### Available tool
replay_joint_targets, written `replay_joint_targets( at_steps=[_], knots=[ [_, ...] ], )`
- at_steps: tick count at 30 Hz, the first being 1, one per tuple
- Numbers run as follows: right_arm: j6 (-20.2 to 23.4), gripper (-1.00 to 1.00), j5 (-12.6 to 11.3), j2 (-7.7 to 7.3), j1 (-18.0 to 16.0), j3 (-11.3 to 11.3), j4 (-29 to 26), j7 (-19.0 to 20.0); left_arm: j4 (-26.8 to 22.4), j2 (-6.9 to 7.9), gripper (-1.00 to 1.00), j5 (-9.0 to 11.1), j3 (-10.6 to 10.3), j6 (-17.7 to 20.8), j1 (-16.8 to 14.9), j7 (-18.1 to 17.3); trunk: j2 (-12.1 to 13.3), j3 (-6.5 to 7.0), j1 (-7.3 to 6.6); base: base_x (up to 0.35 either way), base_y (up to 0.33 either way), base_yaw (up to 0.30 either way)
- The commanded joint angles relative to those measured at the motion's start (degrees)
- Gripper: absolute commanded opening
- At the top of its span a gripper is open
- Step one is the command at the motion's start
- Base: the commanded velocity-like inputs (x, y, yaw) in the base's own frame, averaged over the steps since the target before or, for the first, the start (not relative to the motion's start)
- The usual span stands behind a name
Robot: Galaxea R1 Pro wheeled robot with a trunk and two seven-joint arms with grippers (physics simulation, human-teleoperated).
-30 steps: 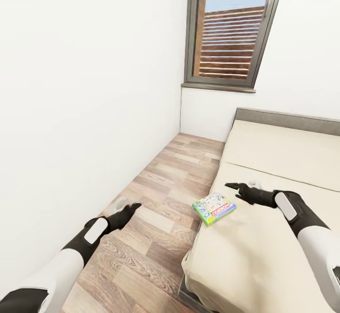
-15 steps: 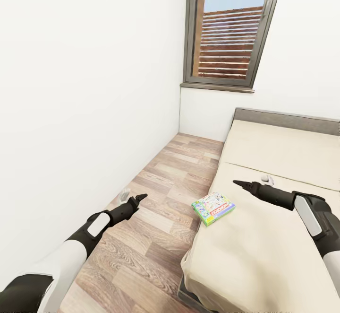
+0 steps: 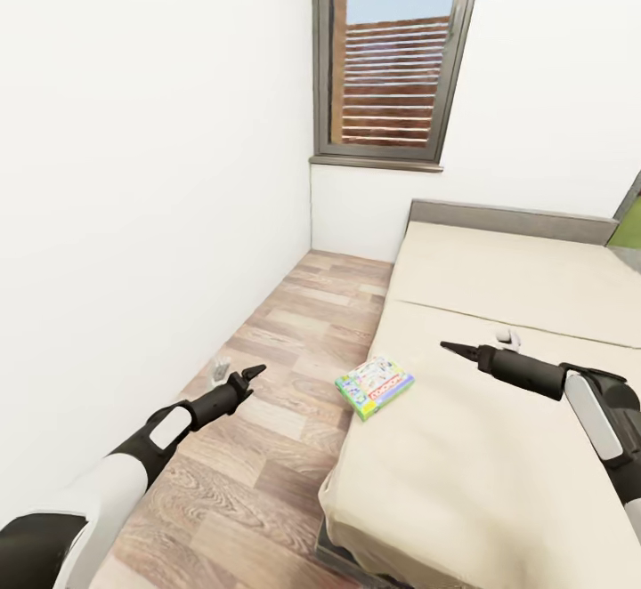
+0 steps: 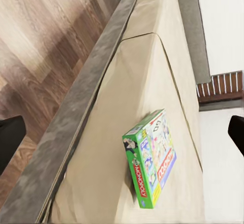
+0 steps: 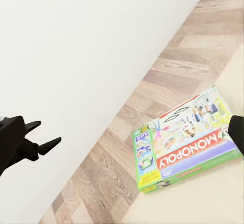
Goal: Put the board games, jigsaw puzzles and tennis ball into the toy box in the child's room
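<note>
A green Monopoly board game [image 3: 375, 386] lies flat on the beige bed [image 3: 499, 447], close to the mattress edge beside the floor. The left wrist view shows the board game [image 4: 150, 158] on the bed from the side, and the right wrist view shows the board game [image 5: 188, 145] with its lid up. My right gripper [image 3: 476, 345] hovers open over the bed, to the right of the game and apart from it. My left gripper [image 3: 237, 372] is open above the wooden floor, left of the bed. Both are empty.
A narrow strip of wooden floor [image 3: 267, 411] runs between the white wall [image 3: 133, 215] on the left and the bed. A window [image 3: 392, 64] and the grey headboard [image 3: 507, 215] stand at the far end. Something green [image 3: 628, 215] shows at the right edge.
The whole picture has shifted left, so the camera has turned. My right arm and my left gripper have stayed in about the same place in the view. The board game lies where it was.
</note>
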Motion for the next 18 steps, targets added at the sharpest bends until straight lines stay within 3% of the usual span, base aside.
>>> replay_joint_targets(
  at_steps=[1,12,18],
  knots=[
    [0.37,1.00,-0.11,-0.01,0.21,-0.11,-0.49,0.15,0.29,0.24,1.00,0.68,-0.37,0.22,-0.04,-0.43,-0.02,-0.05,-0.01,0.000,0.000,-0.268],
    [0.65,1.00,-0.13,-0.10,1.06,-0.56,-2.34,0.27,1.36,1.04,1.00,1.06,-0.11,0.17,-0.08,-1.67,-0.02,-0.05,-0.01,0.000,0.000,-0.280],
    [0.71,1.00,-0.13,-0.11,1.19,-0.64,-2.66,0.28,1.56,2.24,1.00,1.40,-0.02,0.22,-0.07,-2.24,-0.02,-0.05,-0.01,0.000,0.000,-0.288]
  ],
)
